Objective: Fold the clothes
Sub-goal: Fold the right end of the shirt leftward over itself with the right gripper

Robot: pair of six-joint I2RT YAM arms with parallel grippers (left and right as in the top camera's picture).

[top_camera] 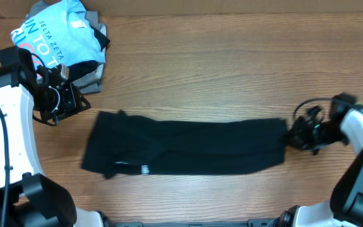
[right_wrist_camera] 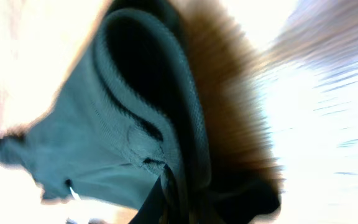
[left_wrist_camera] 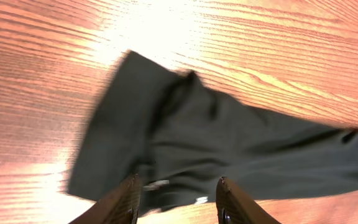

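Pinching the right end of the black T-shirt [top_camera: 188, 146], laid as a long band across the middle of the wooden table [top_camera: 232, 63], with the right gripper [top_camera: 295, 134], seemingly to fold it over, and holding the left gripper [top_camera: 73, 101] spread apart near its left end.

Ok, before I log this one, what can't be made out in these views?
Right gripper: overhead, it is dark against the black T-shirt. The right wrist view is motion-blurred, so its grip is unclear.
White tag: overhead, too small to read.
T-shirt's far end: left wrist view, cut off by the right edge.
Garments under the blue shirt: overhead, mostly covered by it.
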